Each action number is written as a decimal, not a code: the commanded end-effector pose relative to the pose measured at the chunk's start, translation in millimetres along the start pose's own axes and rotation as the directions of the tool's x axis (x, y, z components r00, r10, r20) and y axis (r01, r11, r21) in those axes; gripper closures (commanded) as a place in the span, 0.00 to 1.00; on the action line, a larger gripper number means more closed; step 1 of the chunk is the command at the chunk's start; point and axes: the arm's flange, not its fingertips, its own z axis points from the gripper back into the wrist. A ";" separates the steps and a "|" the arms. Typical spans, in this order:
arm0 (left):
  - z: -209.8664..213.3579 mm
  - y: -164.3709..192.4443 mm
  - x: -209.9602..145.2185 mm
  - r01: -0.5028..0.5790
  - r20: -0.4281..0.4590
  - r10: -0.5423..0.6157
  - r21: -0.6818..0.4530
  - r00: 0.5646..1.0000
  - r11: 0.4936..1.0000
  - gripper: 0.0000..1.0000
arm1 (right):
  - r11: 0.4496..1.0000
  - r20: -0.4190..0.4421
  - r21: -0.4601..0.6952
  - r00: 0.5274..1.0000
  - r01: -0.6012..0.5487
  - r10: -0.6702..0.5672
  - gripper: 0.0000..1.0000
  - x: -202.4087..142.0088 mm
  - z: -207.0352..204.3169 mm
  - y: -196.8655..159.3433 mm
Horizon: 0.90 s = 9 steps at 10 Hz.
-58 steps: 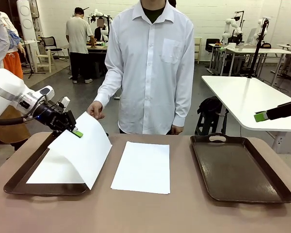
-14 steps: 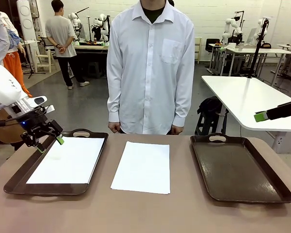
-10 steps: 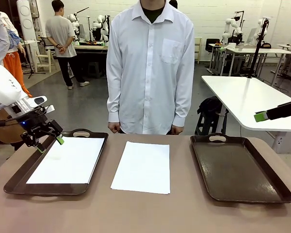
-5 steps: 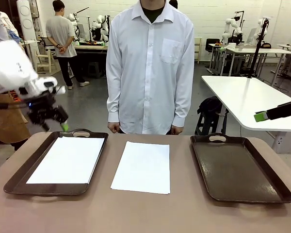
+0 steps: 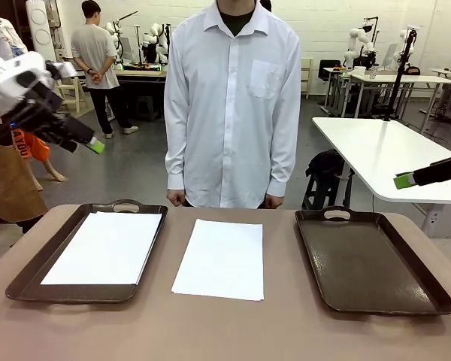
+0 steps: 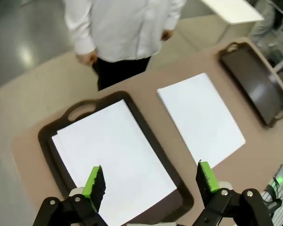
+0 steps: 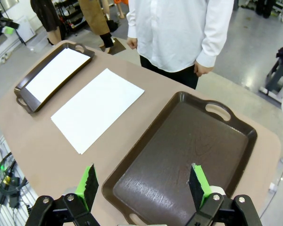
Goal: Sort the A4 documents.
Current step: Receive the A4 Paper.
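The worktop (image 5: 225, 331) has a person (image 5: 233, 105) standing at its far side and carries two brown trays. The left tray (image 5: 30, 274) holds stacked sheets (image 5: 105, 247), and another sheet (image 5: 222, 258) lies flat between it and the right tray (image 5: 376, 263). The left tool (image 6: 150, 178) and right tool (image 7: 144, 181) hang high, fingers apart.

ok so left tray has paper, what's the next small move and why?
Probably bring the right end effector toward the centre sheet: it lies on the bare table, the right tray holds nothing, and both end effectors are open and unloaded, the left end effector raised high.
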 end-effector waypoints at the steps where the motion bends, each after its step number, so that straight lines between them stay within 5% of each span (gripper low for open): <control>1: 11.5 7.9 -37.2 0.127 0.037 -0.124 -0.099 0.992 0.987 0.00 | 1.000 0.006 0.016 1.000 0.006 -0.006 0.00 -0.9 -2.1 -1.7; 4: 35.1 -9.6 -50.0 0.370 -0.042 -0.378 -0.140 0.925 0.919 0.00 | 1.000 0.006 0.016 1.000 0.006 -0.006 0.00 -0.9 -2.1 -1.7; 9: 29.9 -5.1 -39.8 0.251 -0.020 -0.255 -0.115 0.967 0.961 0.00 | 1.000 0.006 0.016 1.000 0.006 -0.006 0.00 -0.9 -2.1 -1.7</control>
